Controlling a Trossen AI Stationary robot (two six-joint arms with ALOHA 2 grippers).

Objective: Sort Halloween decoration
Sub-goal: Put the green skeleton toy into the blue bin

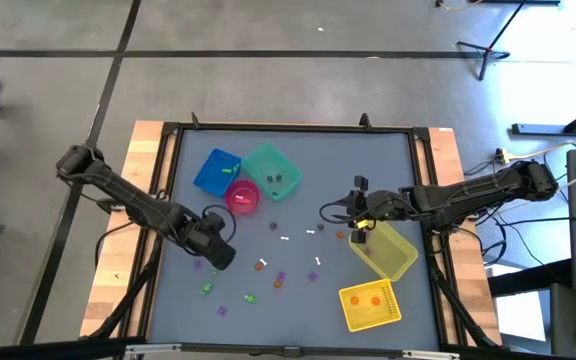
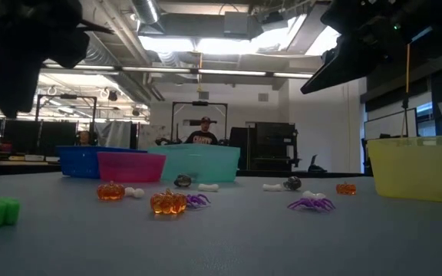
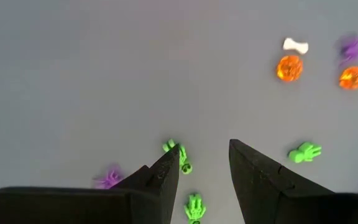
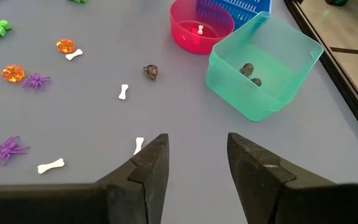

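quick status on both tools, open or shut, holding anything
Left tool: open, empty, above the green trinkets.
Right tool: open, empty, above a white bone on the mat.

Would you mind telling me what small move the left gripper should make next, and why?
Probably lower the left gripper and close on the green trinket by its fingertip. Its jaws stand open and empty above the mat, and loose green pieces lie right beneath it, unsorted, while the bins hold only a few items.
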